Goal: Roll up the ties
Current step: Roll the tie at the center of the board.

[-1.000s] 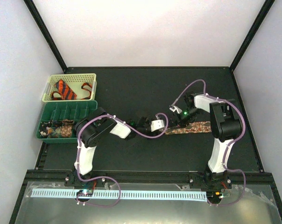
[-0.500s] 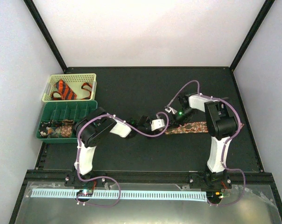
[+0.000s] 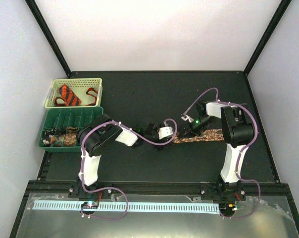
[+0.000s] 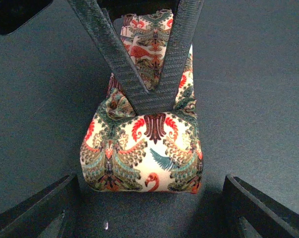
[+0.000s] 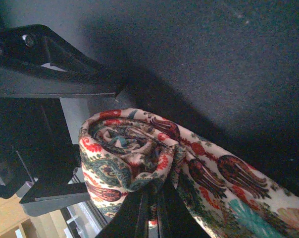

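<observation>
Nearest, along the near edge, a pale perforated strip [image 3: 139, 206] lies across the front rail by both arm bases. Further in, on the dark surface [image 3: 154, 94], the patterned tie [image 3: 206, 135] lies right of centre, its long axis running left to right and its right end angled slightly toward the far side. That right end is cut off behind the right arm. Its left end is wound into a short, fat roll [image 4: 142, 158] whose own axis lies across the strip, near to far. The print shows red, teal and brown plumes on cream, with a small flamingo. The left gripper [image 4: 150, 181] stands spread wide, one finger on each side of the roll, apart from the fabric. The right gripper [image 5: 157, 196] comes from the opposite side with its fingers pressed together, pinching the cloth where the roll meets the flat strip. Farther left, a green divided tray [image 3: 75, 116] holds small dark bundles [image 3: 60, 139] in its near compartments, too small to make out. Beyond it, touching the tray, a pale yellow basket [image 3: 75, 81] holds the orange tie [image 3: 69, 95] with black stripes, loosely heaped.
</observation>
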You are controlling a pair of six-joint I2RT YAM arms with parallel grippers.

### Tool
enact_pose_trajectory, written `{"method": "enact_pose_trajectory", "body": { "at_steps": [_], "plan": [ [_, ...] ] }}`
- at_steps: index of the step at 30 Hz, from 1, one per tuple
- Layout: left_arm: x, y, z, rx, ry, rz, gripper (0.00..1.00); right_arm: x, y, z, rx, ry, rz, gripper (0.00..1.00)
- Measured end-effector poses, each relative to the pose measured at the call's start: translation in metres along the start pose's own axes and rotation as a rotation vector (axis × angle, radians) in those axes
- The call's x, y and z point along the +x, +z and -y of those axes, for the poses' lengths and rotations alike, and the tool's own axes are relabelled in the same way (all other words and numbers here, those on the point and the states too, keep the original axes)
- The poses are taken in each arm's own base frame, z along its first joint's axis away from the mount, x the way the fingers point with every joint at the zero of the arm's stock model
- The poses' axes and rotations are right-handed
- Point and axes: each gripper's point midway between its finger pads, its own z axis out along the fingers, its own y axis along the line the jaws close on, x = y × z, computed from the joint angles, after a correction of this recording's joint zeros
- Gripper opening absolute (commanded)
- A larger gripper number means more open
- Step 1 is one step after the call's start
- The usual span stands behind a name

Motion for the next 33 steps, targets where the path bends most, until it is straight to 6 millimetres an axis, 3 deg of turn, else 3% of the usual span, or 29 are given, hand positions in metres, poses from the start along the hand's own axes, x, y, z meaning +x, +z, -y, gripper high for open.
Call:
{"method": "enact_pose_trajectory", "body": {
  "at_steps": [5,9,15,25,30,33],
  "plan": [
    [-0.001,0.001,0.0,0.004,-0.009,0.012,0.82,0.0,0.0,0.002,0.004,0.007,-0.001,0.01],
    [-0.005,0.008,-0.003,0.004,-0.001,0.035,0.76,0.0,0.0,0.002,0.0,0.008,-0.002,0.01],
    [-0.011,0.019,-0.006,0.011,0.012,0.051,0.49,-0.003,0.005,-0.001,-0.032,0.012,-0.02,0.03],
    [0.004,-0.007,0.002,-0.042,0.051,-0.019,0.44,-0.006,0.008,-0.015,-0.031,-0.054,-0.028,0.49],
    [0.005,-0.008,0.002,-0.039,0.045,-0.038,0.45,-0.006,-0.005,-0.031,-0.039,-0.099,0.018,0.49],
    [0.004,-0.007,0.001,-0.035,0.038,-0.049,0.45,-0.007,-0.002,-0.041,-0.051,-0.122,0.022,0.47]
  ]
}}
